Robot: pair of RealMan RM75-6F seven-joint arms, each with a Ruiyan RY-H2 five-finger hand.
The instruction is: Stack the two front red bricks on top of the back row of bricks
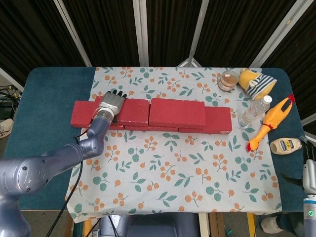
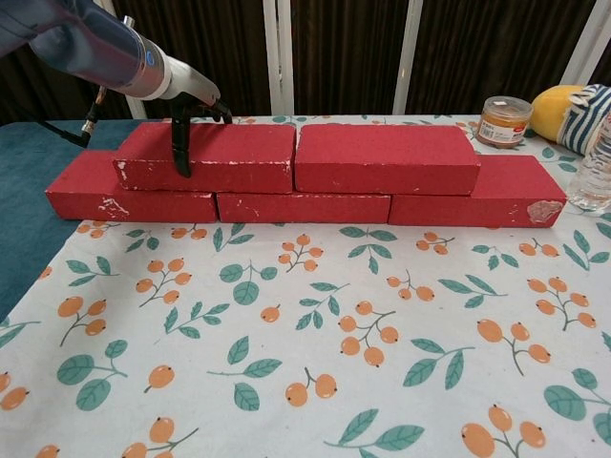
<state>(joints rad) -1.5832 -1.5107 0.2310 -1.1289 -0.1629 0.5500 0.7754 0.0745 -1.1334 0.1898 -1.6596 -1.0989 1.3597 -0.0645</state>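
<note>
Two red bricks lie side by side on the back row of red bricks. My left hand grips the upper left brick near its left end. In the chest view its thumb runs down the front face of that brick while the fingers reach over the back edge. The upper right brick lies free, touching the left one. The lower row shows at both ends and beneath the top pair. My right hand is a sliver at the right edge of the head view, its fingers unreadable.
Right of the bricks stand a small jar, a yellow plush toy, a water bottle, a rubber chicken and a squeeze bottle. The floral cloth spreads in front of the wall.
</note>
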